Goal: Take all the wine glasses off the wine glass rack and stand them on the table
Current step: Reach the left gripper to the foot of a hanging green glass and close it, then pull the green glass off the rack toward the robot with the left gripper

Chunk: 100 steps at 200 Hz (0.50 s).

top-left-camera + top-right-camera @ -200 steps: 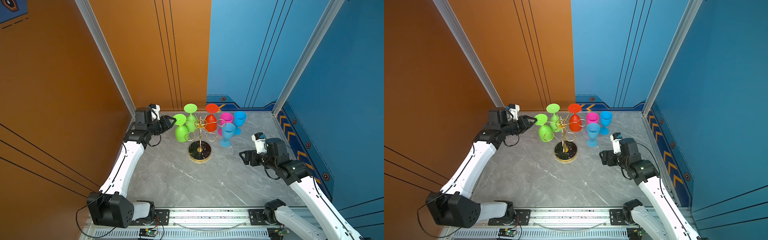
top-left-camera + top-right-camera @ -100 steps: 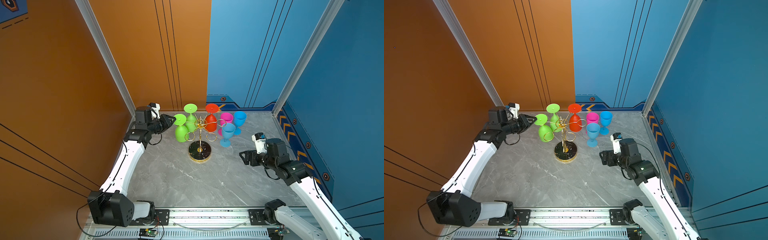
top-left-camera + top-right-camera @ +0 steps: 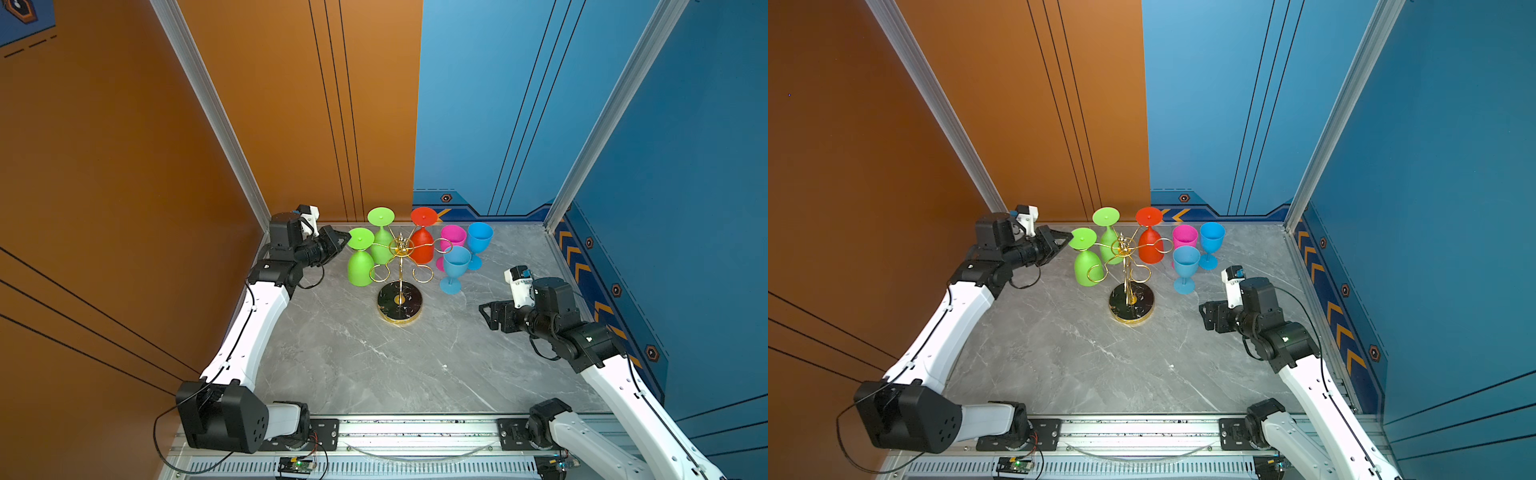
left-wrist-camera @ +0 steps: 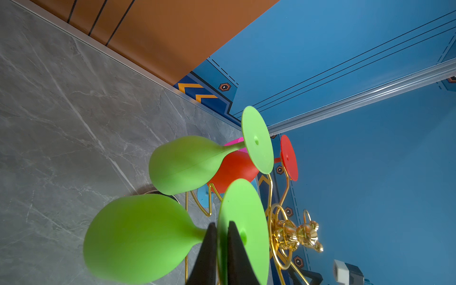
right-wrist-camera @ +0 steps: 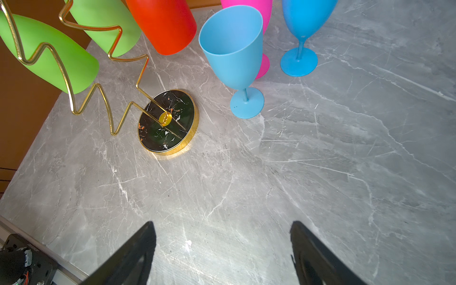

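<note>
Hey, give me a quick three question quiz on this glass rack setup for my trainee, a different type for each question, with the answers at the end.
1. True or false: the left gripper is shut on the foot of a green glass.
2. How many glasses hang upside down on the rack? A: two. B: three. C: six.
3. In a few words: what is the right gripper holding?

Key
1. True.
2. B.
3. Nothing; it is open above the table.
</note>
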{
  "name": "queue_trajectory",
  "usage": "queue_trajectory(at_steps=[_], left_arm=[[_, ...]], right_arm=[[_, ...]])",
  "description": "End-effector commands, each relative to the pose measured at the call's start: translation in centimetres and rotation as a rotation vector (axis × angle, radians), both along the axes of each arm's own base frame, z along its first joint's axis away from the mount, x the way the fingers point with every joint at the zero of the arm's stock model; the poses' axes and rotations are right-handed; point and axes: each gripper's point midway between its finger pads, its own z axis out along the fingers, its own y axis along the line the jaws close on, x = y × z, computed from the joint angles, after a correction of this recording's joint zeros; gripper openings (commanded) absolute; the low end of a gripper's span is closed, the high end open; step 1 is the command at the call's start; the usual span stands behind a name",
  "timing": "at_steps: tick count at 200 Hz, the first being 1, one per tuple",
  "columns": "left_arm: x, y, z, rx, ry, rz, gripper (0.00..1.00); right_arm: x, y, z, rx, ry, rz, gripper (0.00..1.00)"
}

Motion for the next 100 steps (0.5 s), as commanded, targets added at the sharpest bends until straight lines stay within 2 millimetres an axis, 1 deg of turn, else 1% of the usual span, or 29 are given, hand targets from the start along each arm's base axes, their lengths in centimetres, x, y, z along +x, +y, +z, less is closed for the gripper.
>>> queue_trajectory(at_steps=[1, 28, 46, 49, 55, 100], left_arm=[[-0.1, 0.1, -0.1, -0.028, -0.002, -0.01, 0.09], [-0.1, 0.1, 0.2, -0.051, -0.01, -0.006, 0.08], [-0.3, 0.0, 0.1, -0.065, 0.002, -0.011, 0.07], [-0.1, 0.0, 0.7, -0.069, -0.027, -0.013, 0.06], [-0.1, 0.0, 0.9, -0.073, -0.035, -0.011, 0.06], [-0.3, -0.2, 1.0, -0.1, -0.032, -0.016, 0.01]], right_arm=[[0.2, -0.1, 0.2, 0.015, -0.017, -0.016, 0.86], [0.2, -0.1, 0.3, 0.018, -0.02, -0.018, 0.87], [0.2, -0.1, 0.2, 0.019, -0.018, -0.018, 0.87], [0.2, -0.1, 0.2, 0.02, -0.016, -0.019, 0.87], [0.2, -0.1, 0.2, 0.02, -0.018, -0.019, 0.87], [0.2, -0.2, 0.2, 0.023, -0.018, -0.02, 0.87]])
